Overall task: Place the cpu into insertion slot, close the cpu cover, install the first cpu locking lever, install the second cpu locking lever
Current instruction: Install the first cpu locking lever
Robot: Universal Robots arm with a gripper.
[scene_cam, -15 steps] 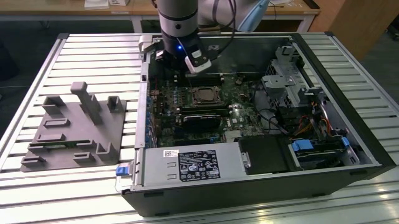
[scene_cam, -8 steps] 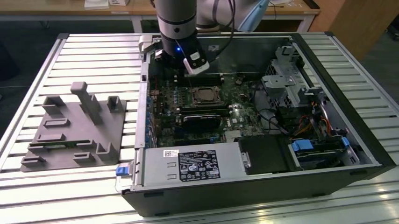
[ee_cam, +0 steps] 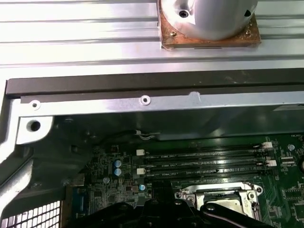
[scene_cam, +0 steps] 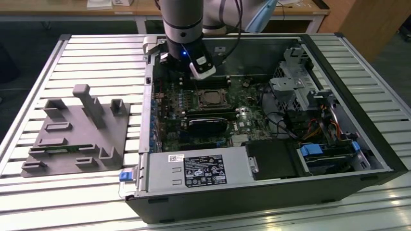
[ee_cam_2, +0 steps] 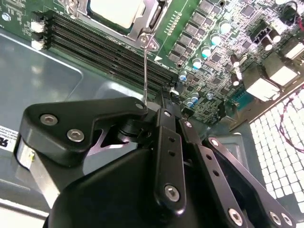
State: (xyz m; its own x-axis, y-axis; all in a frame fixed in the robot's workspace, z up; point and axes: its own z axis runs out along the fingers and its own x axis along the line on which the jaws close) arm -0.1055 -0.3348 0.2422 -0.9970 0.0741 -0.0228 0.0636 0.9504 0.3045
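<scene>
1. The claw (ee_cam: 156, 211), black, hung over the green circuit board (ee_cam: 99, 190).
2. The insertion slot (ee_cam: 219, 190), silvery-rimmed, lay just beside the claw.
3. Long black memory slots (ee_cam: 204, 161) ran just beyond the claw.
4. Farther off were the case wall (ee_cam: 142, 83) and the slatted table (ee_cam: 76, 33).

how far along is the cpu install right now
Not quite done, it seems: the cpu sits in the insertion slot, with the cpu cover lying down around it. In hand: the gripper is at the free end of a thin locking lever that runs out from the slot's corner. Left: that lever doesn't look latched; the other lever's state I can't tell.
</scene>
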